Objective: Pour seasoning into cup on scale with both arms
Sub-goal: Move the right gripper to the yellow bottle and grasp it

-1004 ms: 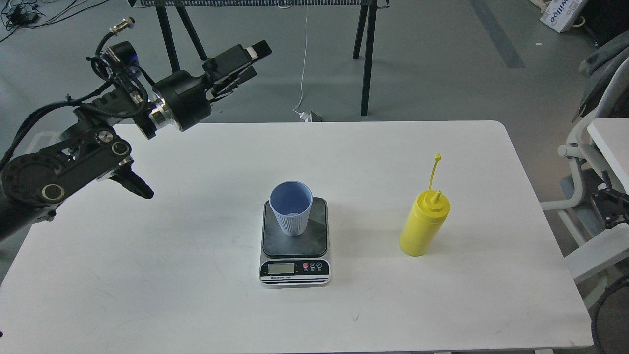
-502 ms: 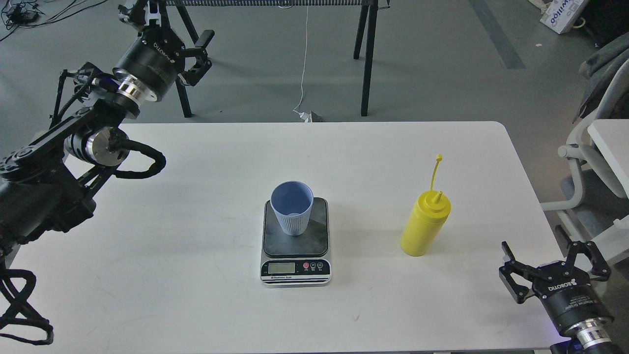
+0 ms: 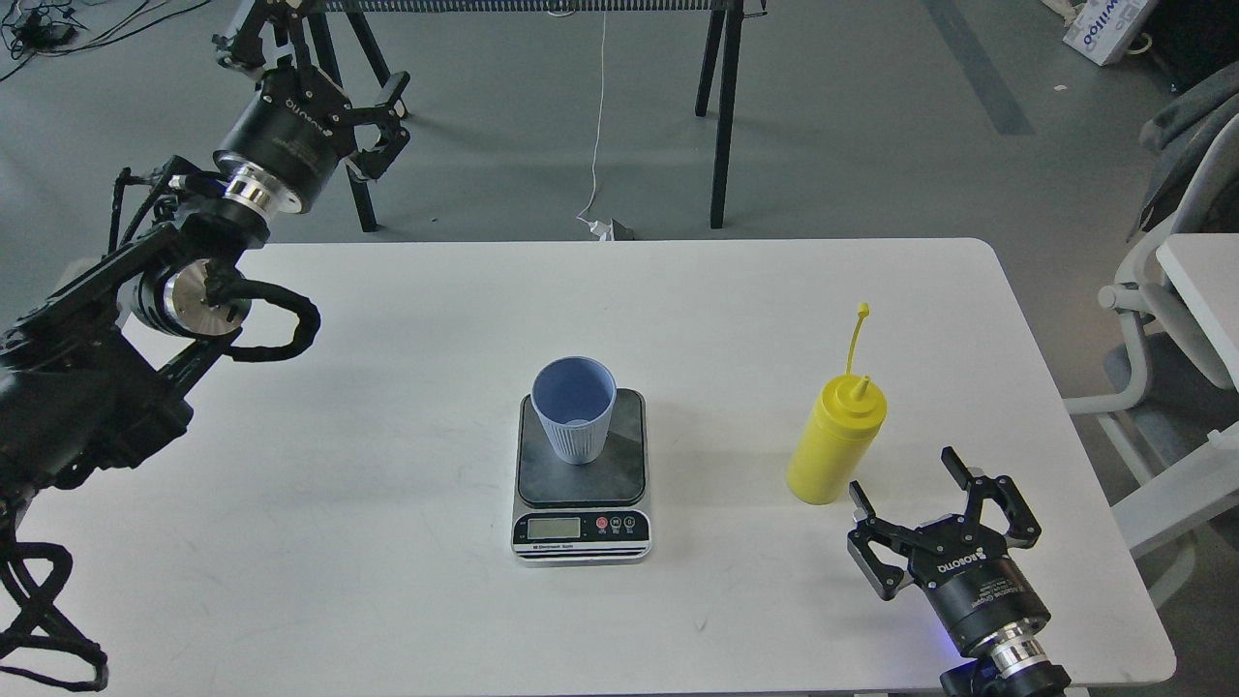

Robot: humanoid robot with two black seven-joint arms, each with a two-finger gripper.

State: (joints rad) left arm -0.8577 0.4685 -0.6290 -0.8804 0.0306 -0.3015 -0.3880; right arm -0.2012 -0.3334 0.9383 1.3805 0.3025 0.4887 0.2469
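Seasoning bottle [image 3: 834, 445], yellow and tall, stands upright on the right half of the white table [image 3: 387, 600], its pointed nozzle bare and its small cap raised on a thin yellow tether above it. Well to its left, at the table's middle, a pale blue ribbed cup [image 3: 574, 409] sits on the dark top plate of a kitchen scale [image 3: 582, 476], near the plate's middle; the scale's silver front strip with LCD display and round buttons faces the near edge. The right claw [image 3: 944, 511] hovers low over the table just beside the bottle's base, on its near right side, fingers spread wide and holding nothing, apart from the bottle. The left claw [image 3: 319, 60] is raised beyond the table's far left corner, pointing away toward black stand legs [image 3: 721, 116] on the grey floor; its fingers appear splayed and empty, though they partly blend with the dark legs behind. Both arms carry silver wrist rings.
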